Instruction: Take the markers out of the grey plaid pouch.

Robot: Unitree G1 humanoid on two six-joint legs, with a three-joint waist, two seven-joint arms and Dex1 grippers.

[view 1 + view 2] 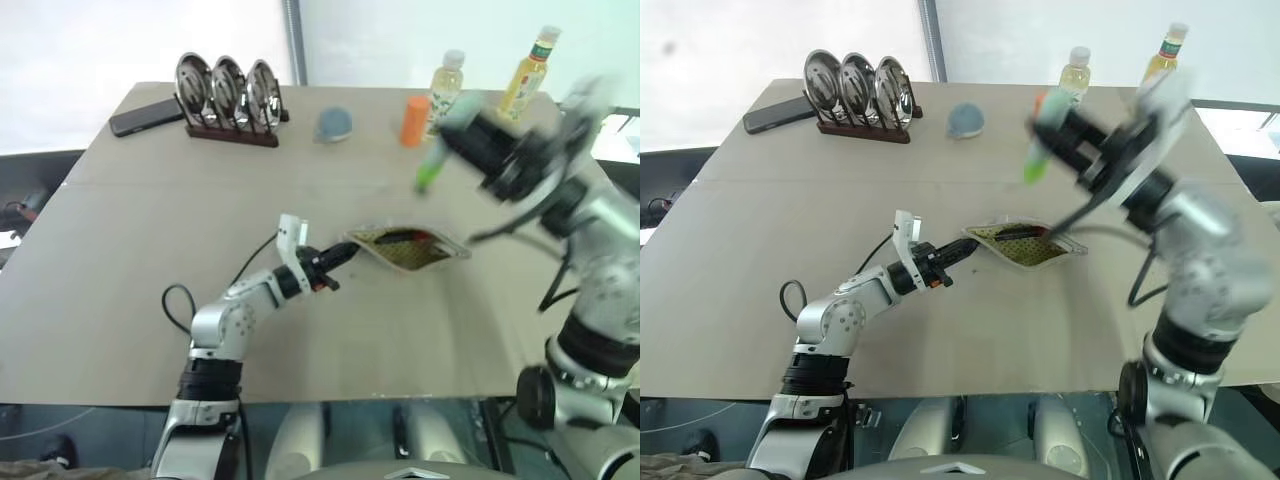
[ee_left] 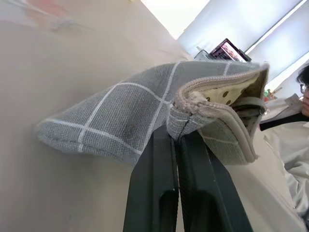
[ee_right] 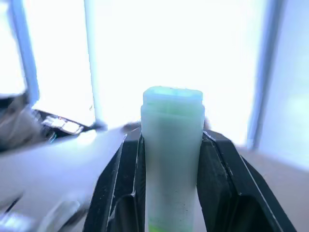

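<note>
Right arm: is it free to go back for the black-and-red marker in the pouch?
Not yet, probably. The right gripper is shut on the highlighter, raised above the table. The marker lies exposed in the pouch, whose edge the left gripper pinches open.

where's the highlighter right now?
The highlighter is off the table, clamped in the right gripper and held in the air above the open grey plaid pouch, in front of the orange cylinder and bottles.

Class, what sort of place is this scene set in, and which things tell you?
Probably an office or lab test room: a plain grey table by bright windows, staged props such as drink bottles, and a laptop.
</note>
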